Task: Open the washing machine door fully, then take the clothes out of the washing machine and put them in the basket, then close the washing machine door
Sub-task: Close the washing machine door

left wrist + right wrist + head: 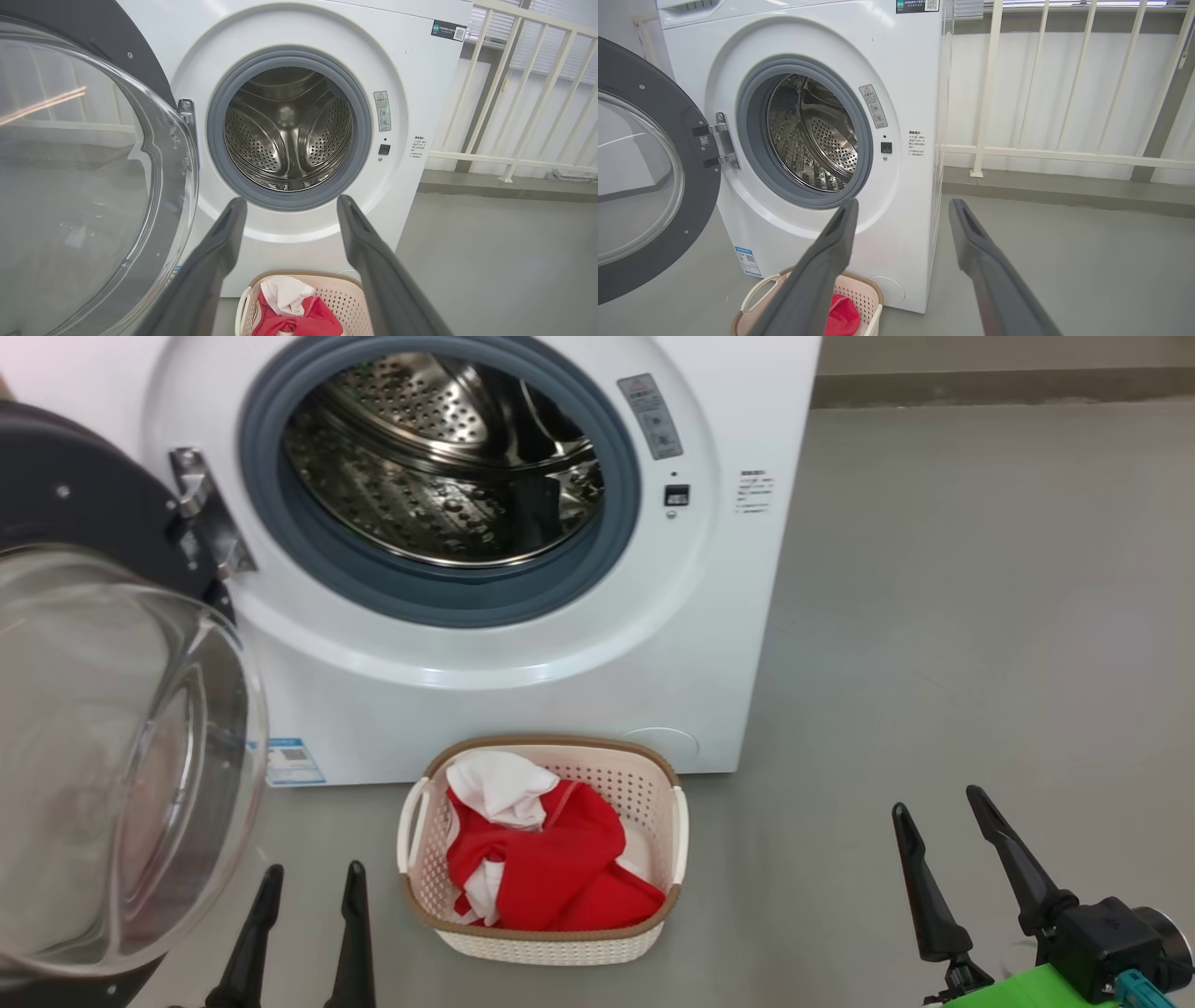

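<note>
The washing machine door [112,756] is cut off left; label [291,762] seemingly illegible.

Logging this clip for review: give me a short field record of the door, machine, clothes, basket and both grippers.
door: swung wide open, hinged on the head view's left
washing machine: no clothes seen inside
clothes: red and white, piled in the basket
basket: on the floor in front of the machine
left gripper: open, empty
right gripper: open, empty
remaining step: close the door
</note>
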